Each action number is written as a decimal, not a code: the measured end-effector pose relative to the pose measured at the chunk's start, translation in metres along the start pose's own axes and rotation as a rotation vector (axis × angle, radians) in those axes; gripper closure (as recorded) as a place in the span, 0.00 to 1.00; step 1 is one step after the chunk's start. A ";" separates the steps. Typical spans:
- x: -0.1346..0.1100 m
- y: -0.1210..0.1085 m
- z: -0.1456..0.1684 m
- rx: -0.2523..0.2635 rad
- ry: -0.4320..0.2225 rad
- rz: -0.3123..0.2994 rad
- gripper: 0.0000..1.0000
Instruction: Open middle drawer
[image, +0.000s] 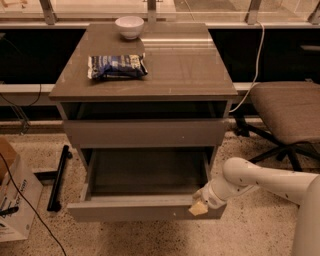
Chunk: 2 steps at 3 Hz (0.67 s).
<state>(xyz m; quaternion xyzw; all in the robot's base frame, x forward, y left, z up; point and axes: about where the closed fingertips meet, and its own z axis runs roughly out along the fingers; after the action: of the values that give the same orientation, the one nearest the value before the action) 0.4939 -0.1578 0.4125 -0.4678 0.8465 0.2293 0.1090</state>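
Note:
The grey-brown cabinet shows a shut upper drawer front. Below it the middle drawer stands pulled far out, its empty inside showing. A third drawer is hidden beneath it. My gripper is at the right end of the open drawer's front panel, against its top edge. My white arm reaches in from the lower right.
A blue snack bag and a white bowl sit on the cabinet top. An office chair stands to the right, close to my arm. A cardboard box and a black bar lie on the floor at left.

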 end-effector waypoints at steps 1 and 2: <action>-0.003 -0.001 0.001 0.000 0.000 0.000 0.46; 0.000 0.002 0.002 -0.004 0.002 0.008 0.15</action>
<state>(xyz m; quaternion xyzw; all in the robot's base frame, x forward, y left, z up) 0.4916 -0.1562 0.4115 -0.4651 0.8480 0.2309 0.1063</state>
